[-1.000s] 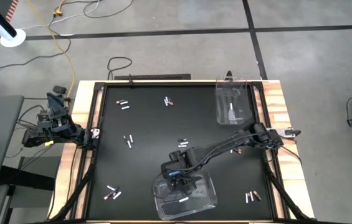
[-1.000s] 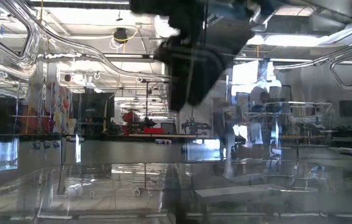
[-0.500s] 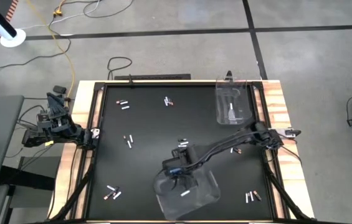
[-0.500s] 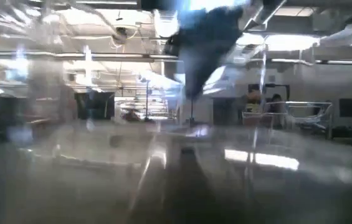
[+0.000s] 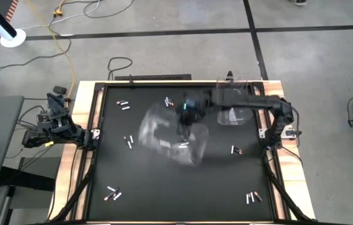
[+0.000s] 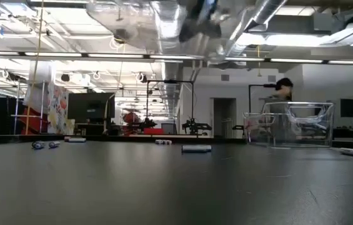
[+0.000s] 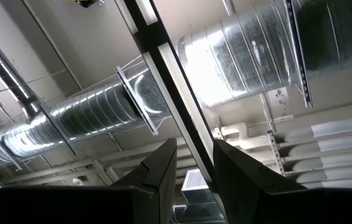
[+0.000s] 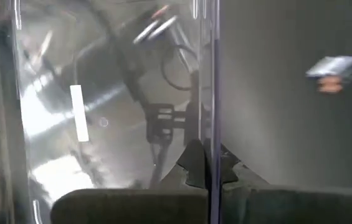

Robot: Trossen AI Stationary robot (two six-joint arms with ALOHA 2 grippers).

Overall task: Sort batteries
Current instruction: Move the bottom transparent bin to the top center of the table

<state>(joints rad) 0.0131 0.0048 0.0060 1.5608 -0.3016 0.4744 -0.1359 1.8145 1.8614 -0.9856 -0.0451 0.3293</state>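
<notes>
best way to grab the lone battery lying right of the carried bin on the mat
Grip the small battery across the middle of its slim barrel, coming straight down from above. It lies flat on the black mat with open space around it, so the jaws should straddle its short axis.

You're level w/ the dark tabletop [image 6: 164, 187]. Batteries [image 6: 196, 149] lie along the far edge: three at left, one mid, one nearer centre, one far right. A clear bin [image 6: 292, 125] stands at right, a person [image 6: 282, 94] behind it. Up top, a blurred clear bin [image 6: 164, 19] hangs mid-air.
</notes>
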